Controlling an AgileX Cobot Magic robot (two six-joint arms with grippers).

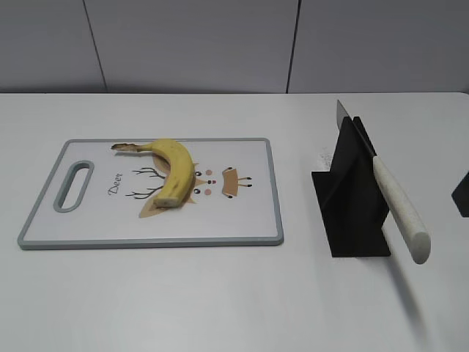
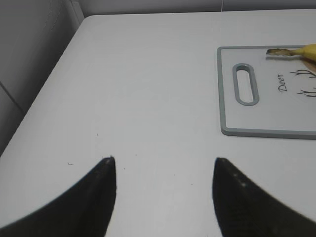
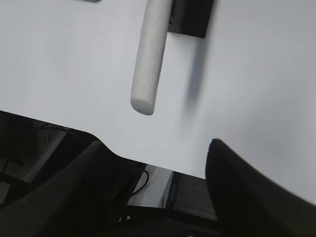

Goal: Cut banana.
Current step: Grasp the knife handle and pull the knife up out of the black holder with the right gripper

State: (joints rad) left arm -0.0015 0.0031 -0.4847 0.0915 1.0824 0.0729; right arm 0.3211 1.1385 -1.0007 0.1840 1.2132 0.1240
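A yellow banana (image 1: 172,173) lies on a white cutting board with a grey rim (image 1: 275,191) at the left of the white table. Its stem end also shows in the left wrist view (image 2: 296,51), on the board (image 2: 224,89). A knife with a white handle (image 1: 399,209) rests slanted in a black stand (image 1: 352,194), blade up. In the right wrist view the handle (image 3: 148,54) juts toward my right gripper (image 3: 153,148), which is open and empty near the table's front edge. My left gripper (image 2: 163,165) is open and empty over bare table, left of the board.
A dark object (image 1: 462,192) sits at the right edge of the exterior view. Grey wall panels run behind the table. The table's front edge (image 3: 123,155) shows in the right wrist view, with cables and floor below.
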